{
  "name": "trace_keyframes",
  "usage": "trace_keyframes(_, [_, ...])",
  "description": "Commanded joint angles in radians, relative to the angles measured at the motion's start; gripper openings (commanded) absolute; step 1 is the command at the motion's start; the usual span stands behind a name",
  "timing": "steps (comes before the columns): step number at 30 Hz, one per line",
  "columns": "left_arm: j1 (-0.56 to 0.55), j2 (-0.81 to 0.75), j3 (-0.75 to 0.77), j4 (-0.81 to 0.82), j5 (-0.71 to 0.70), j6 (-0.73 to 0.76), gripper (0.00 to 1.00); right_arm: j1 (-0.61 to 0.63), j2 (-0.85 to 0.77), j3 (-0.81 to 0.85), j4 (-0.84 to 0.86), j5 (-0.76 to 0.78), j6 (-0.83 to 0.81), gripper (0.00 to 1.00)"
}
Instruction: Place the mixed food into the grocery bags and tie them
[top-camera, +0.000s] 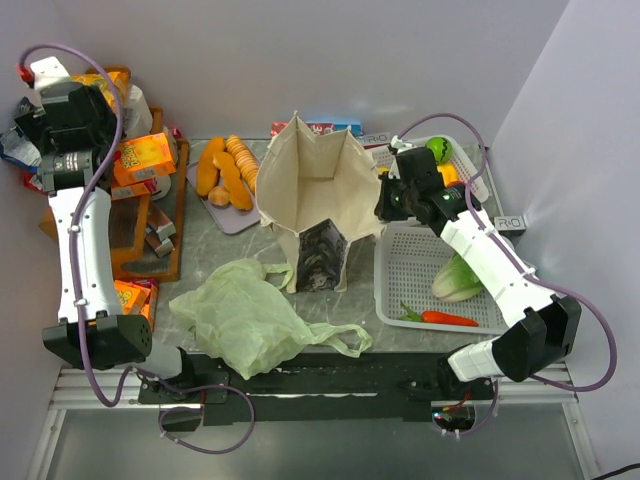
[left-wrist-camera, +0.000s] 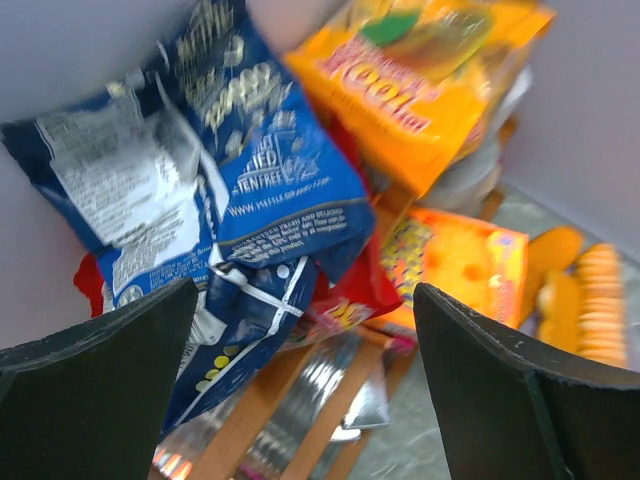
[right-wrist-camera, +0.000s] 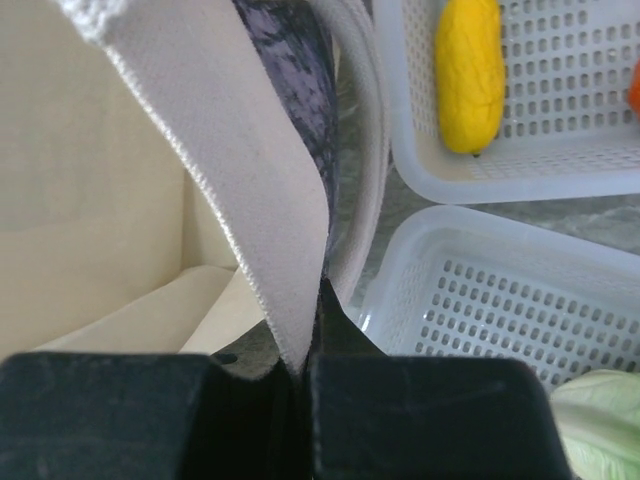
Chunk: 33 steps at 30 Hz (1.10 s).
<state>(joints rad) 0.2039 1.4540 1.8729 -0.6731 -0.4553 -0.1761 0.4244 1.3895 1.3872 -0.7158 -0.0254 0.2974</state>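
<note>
Two bags: one pale-green plastic bag (top-camera: 250, 315), one canvas tote (top-camera: 315, 190). Two white mesh baskets: near basket (top-camera: 410, 268), far basket (right-wrist-camera: 560, 110). One cabbage (top-camera: 455, 280), one carrot (top-camera: 450, 319), one yellow fruit (right-wrist-camera: 468, 70).

You've got a matt, coarse-woven cloth tote (right-wrist-camera: 225, 190), glossy crinkled packets (left-wrist-camera: 270, 170), smooth white plastic baskets (right-wrist-camera: 500, 305), and a thin wrinkled plastic bag (top-camera: 250, 318).

The blue snack packet (left-wrist-camera: 270, 170) looks blurred at upper left, and the cabbage (right-wrist-camera: 600, 420) is cut off by the lower right corner.
</note>
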Motion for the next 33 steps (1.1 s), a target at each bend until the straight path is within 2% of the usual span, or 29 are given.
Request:
trace_keyframes(1, [0.017, -0.046, -0.049, 0.039, -0.103, 0.044, 0.96, -0.006, -0.04, -0.004, 0.099, -0.07, -0.007, 0.0])
trace_keyframes(4, [0.022, -0.04, -0.066, 0.061, -0.158, 0.061, 0.96, -0.004, -0.04, -0.01, 0.105, -0.08, -0.014, 0.0])
trace_keyframes(10, [0.034, 0.014, -0.07, 0.061, -0.157, 0.066, 0.96, -0.004, -0.056, -0.017, 0.105, -0.074, -0.017, 0.0])
trace_keyframes(16, [0.04, -0.004, -0.136, 0.112, -0.191, 0.095, 0.96, -0.004, -0.066, -0.019, 0.104, -0.073, -0.017, 0.0])
trace_keyframes(19, [0.043, 0.006, -0.135, 0.099, -0.187, 0.099, 1.0, -0.004, -0.073, -0.027, 0.108, -0.082, -0.014, 0.0])
trace_keyframes(22, [0.043, 0.005, -0.127, 0.075, -0.163, 0.081, 0.81, -0.006, -0.087, -0.033, 0.11, -0.074, -0.014, 0.0])
trace_keyframes(23, [0.043, -0.012, -0.13, 0.081, -0.16, 0.082, 0.65, -0.004, -0.09, -0.034, 0.111, -0.067, -0.014, 0.0])
trace_keyframes(25, [0.042, -0.032, -0.136, 0.098, -0.171, 0.086, 0.46, -0.004, -0.093, -0.037, 0.111, -0.064, -0.015, 0.0])
trace_keyframes(26, [0.035, -0.058, -0.138, 0.107, -0.174, 0.09, 0.32, -0.004, -0.095, -0.037, 0.108, -0.064, -0.014, 0.0])
trace_keyframes(29, [-0.007, -0.107, -0.155, 0.156, -0.21, 0.131, 0.22, -0.004, -0.092, -0.04, 0.11, -0.068, -0.012, 0.0])
trace_keyframes(31, [-0.088, -0.122, -0.172, 0.19, -0.314, 0.165, 0.18, -0.006, -0.095, -0.043, 0.108, -0.068, -0.012, 0.0])
trace_keyframes(33, [-0.167, -0.153, -0.195, 0.282, -0.403, 0.311, 0.14, -0.004, -0.096, -0.045, 0.105, -0.062, -0.012, 0.0])
